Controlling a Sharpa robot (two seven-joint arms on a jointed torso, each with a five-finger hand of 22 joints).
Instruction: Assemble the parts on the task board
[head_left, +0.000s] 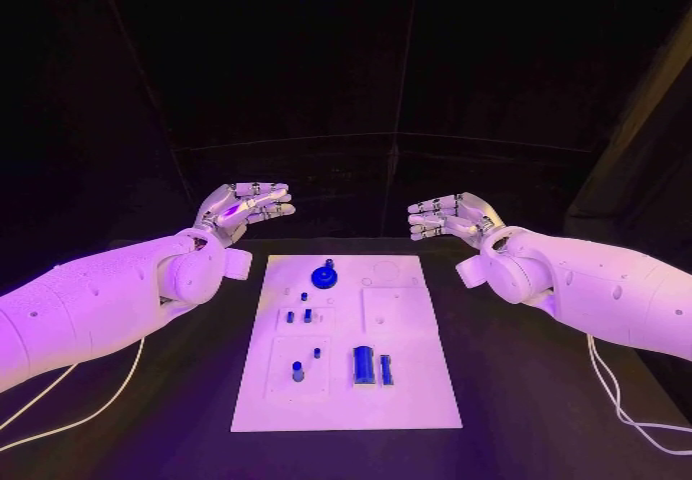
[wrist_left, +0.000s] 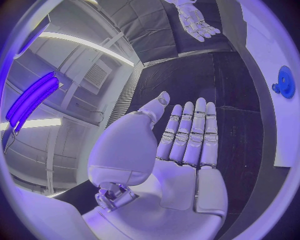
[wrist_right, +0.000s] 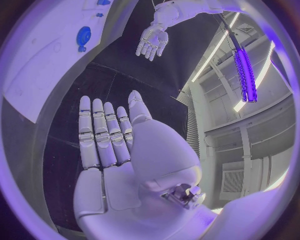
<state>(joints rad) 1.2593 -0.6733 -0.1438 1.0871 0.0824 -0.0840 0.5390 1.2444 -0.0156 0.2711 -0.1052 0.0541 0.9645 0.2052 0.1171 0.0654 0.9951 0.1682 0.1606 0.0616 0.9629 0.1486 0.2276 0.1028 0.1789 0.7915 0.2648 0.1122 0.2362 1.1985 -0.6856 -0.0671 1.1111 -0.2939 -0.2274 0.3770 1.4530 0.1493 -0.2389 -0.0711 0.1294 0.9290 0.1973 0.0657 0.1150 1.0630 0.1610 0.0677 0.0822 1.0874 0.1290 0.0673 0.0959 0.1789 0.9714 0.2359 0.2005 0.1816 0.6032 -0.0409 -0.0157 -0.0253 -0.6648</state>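
Note:
The white task board (head_left: 411, 400) lies lengthwise in the middle of the black table. A round blue part (head_left: 326, 272) stands near its far end, several small blue pieces (head_left: 299, 317) sit mid-board, and two longer blue parts (head_left: 372, 366) lie nearer me. My left hand (head_left: 245, 208) hovers above the table beyond the board's far left corner, fingers straight and apart, holding nothing. My right hand (head_left: 450, 217) hovers beyond the far right corner, likewise open and empty. In the left wrist view the flat palm (wrist_left: 184, 145) faces sideways, with the round blue part (wrist_left: 285, 82) on the board (wrist_left: 275, 115).
Black table (head_left: 519, 400) surrounds the board on all sides. White cables (head_left: 613, 400) trail down from each arm at the table's near sides. Black curtains stand behind the table.

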